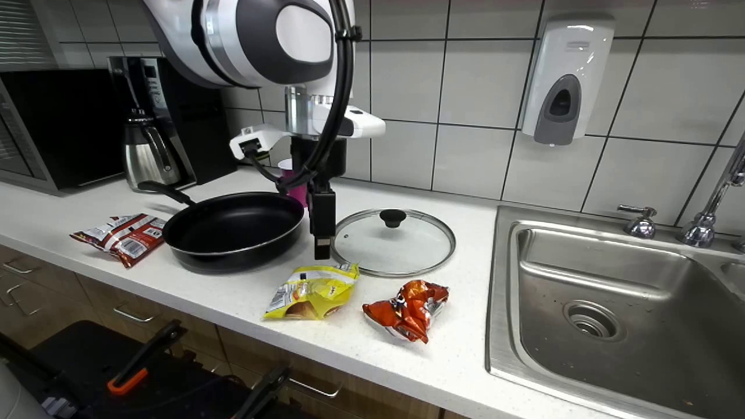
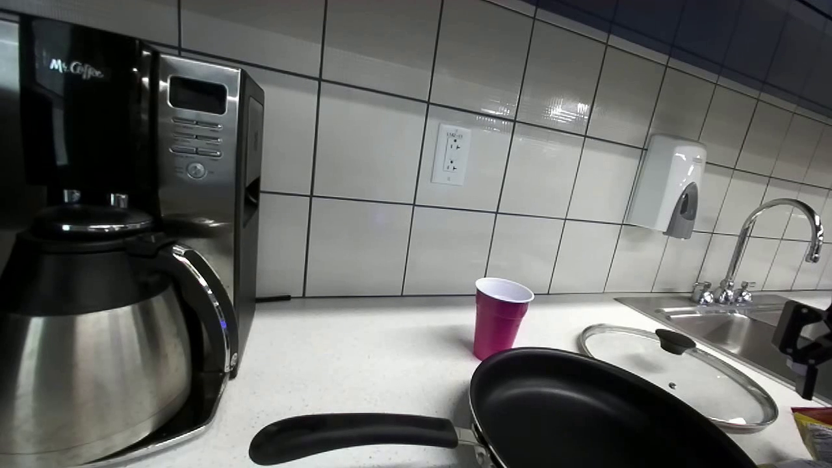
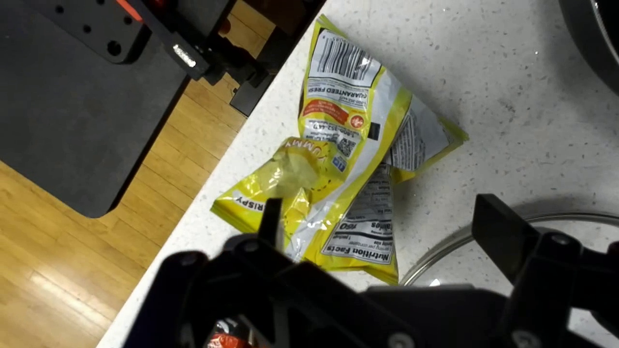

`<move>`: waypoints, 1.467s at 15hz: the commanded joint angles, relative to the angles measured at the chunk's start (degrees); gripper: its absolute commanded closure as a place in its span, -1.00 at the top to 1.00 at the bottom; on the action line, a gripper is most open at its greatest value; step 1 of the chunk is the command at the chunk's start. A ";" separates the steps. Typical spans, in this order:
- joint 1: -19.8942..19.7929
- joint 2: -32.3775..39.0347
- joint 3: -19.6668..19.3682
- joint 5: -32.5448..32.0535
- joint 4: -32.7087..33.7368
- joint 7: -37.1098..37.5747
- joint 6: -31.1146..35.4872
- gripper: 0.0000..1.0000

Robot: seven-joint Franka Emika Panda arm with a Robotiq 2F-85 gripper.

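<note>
Holding nothing yet, I judge this the stage before any grasp. In an exterior view, a yellow foil snack bag [image 1: 314, 291] lies unlifted on the white counter [image 1: 460, 349]; the glass lid [image 1: 378, 250] rests near the black frying pan [image 1: 233, 224], not on it. My arm [image 1: 256, 43] arches overhead, its gripper [image 1: 322, 250] pointing straight down by the bag's far edge. In an exterior view, a dark fingertip [image 2: 808, 382] hangs at the right edge. In the wrist view, the fingers [image 3: 503, 239] stand wide apart, clasping nothing; the crumpled bag lies label-up on the counter.
</note>
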 commanded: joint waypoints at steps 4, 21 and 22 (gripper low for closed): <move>-0.89 3.65 1.44 -0.80 -0.48 6.97 3.59 1.00; 0.37 9.54 0.08 -0.32 1.11 10.28 6.21 1.00; 0.37 9.64 0.05 -0.31 1.25 10.24 6.22 0.50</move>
